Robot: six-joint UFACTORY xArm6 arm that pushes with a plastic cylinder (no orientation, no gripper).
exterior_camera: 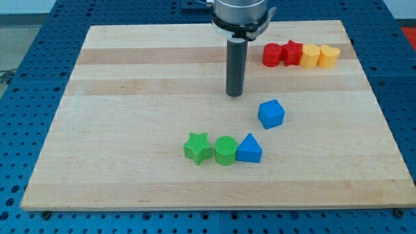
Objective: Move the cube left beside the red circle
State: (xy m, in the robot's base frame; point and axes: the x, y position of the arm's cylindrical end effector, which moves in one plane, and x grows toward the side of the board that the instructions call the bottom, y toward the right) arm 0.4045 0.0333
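Note:
A blue cube (271, 114) lies on the wooden board (130, 97), right of centre. A red circle block (271, 54) sits near the view's top right, first in a row with a red star (292, 52), a yellow block (311, 56) and a yellow heart (329, 57). My tip (234, 94) rests on the board, to the upper left of the blue cube and apart from it, and below and left of the red circle.
A green star (197, 147), a green circle block (225, 150) and a blue triangle (249, 149) stand touching in a row below the cube. The board lies on a blue perforated table (26, 78).

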